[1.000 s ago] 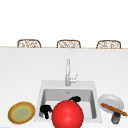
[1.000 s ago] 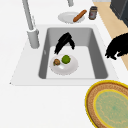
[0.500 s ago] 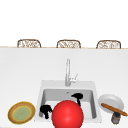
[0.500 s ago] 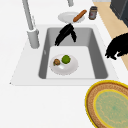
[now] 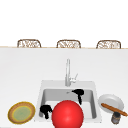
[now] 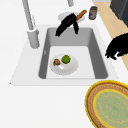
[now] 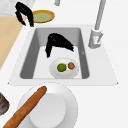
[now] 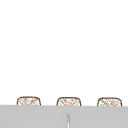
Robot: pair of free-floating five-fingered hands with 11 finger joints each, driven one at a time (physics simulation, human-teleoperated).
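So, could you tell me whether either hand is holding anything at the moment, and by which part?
Nothing is held. The right hand hangs over the sink, fingers pointing down, above the plate. The left hand floats at the sink's front edge.

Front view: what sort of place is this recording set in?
Most likely a simulated home kitchen, at a white counter. A sink with a tall faucet is set into it, a white plate with food lies in the basin, and three woven chair backs line the far side.
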